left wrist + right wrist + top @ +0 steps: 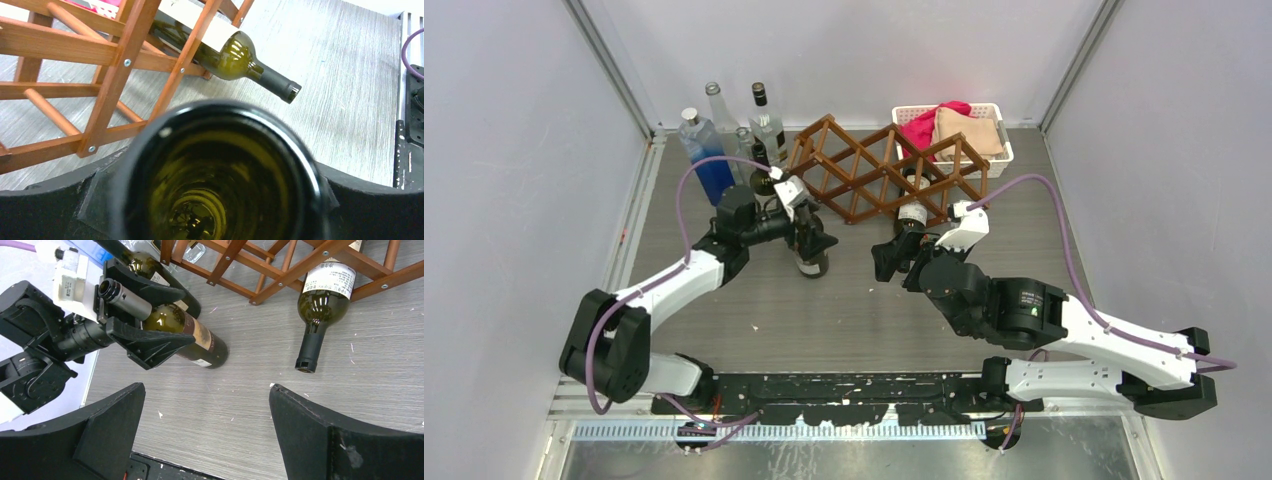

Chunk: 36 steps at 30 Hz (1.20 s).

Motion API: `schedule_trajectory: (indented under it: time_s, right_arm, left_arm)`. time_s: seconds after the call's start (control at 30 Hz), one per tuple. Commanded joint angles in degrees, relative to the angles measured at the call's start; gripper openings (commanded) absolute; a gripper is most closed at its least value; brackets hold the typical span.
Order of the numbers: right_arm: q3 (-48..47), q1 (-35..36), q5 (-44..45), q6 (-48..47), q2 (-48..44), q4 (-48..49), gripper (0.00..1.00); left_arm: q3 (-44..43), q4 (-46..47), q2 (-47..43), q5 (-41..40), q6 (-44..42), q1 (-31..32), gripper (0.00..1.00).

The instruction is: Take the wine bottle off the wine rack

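We note the left gripper (812,238) open around the neck of the standing bottle (200,337). The right gripper (206,395), wide open, empty, faces the racked bottle (322,295); rack (864,170) at the far edge.

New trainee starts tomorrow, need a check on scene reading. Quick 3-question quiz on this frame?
1. True or false: the right gripper is shut on a bottle.
2. What is between the left gripper's open fingers? A) the blue bottle B) an upright dark green wine bottle C) the pink cloth
3. Fill in: the second wine bottle lies with its body in the ___, neck sticking out.

Key: 1 false, it is open and holds nothing; 2 B; 3 wine rack.
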<state>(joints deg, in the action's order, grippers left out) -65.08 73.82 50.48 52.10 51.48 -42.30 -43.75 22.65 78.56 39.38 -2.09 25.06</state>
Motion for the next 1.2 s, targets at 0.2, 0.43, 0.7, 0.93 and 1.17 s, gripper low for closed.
schedule_trajectory:
  time_s: [0.2, 0.43, 0.7, 0.93, 1.17]
  right_arm:
    - [-0.9, 0.1, 0.7, 1.5, -0.1, 1.1, 1.0]
    - [0.1, 0.1, 0.2, 1.2, -1.1, 1.4, 0.95]
    - [0.9, 0.1, -0.8, 0.9, -1.1, 2.1, 0.8]
    - [1.3, 0.1, -0.7, 0.6, -1.9, 2.5, 0.64]
    - [0.2, 0.1, 1.3, 0.8, -0.9, 0.8, 0.58]
  left_arm:
    - [-3.9, -13.6, -9.5, 3.6, -2.2, -0.8, 1.0]
    - [-7.9, -21.9, -12.7, 0.8, -4.1, -0.8, 0.98]
    - [-13.9, -31.1, -9.2, -2.0, -10.0, -0.8, 0.73]
    - [-15.9, -30.3, -8.7, 0.6, -14.4, -0.8, 0.5]
    - [-17.4, -27.5, -7.7, 0.6, -20.5, -0.8, 0.04]
